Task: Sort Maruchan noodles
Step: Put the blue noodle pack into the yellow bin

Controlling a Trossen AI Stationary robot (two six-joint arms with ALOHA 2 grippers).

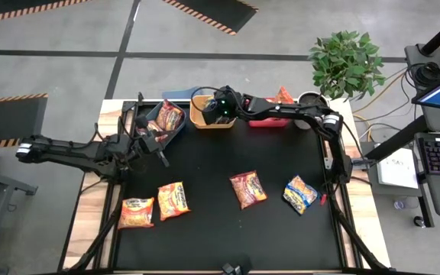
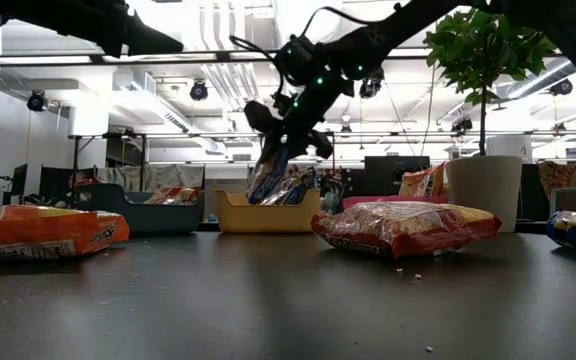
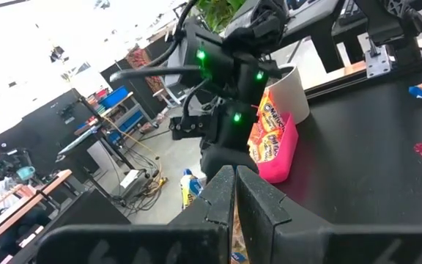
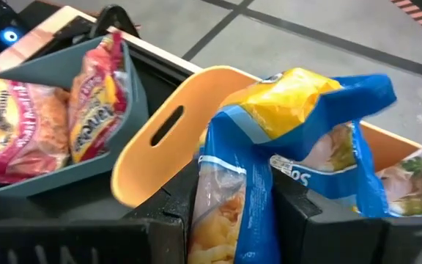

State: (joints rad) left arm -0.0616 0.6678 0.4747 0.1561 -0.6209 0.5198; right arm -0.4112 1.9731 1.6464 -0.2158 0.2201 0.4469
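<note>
Four ramen packets lie flat on the black mat: two orange ones (image 1: 137, 212) (image 1: 173, 200), a red-trimmed one (image 1: 247, 189) and a blue-trimmed one (image 1: 302, 194). More packets stand in the blue bin (image 1: 176, 134), the yellow bin (image 1: 201, 118) and the pink bin (image 1: 266, 121) along the far edge. My right gripper (image 4: 233, 220) is over the yellow bin (image 4: 152, 147), shut on a blue-trimmed packet (image 2: 268, 178). My left gripper (image 1: 163, 156) hovers shut and empty, just near of the blue bin. My right gripper pinches the blue-trimmed packet between its two fingers (image 4: 291, 213), at the clear-fronted part near one end (image 4: 229, 198). The rest of the packet (image 4: 313, 110) crumples beyond the fingertips. The packet hangs tilted below the gripper, over the yellow bin (image 2: 238, 215), its lower end at the rim.
A white plant pot (image 1: 312, 99) stands at the far right corner beside the pink bin (image 2: 368, 203). The right arm spans the far edge above the pink bin. Bare mat lies in the middle between the bins and the loose packets.
</note>
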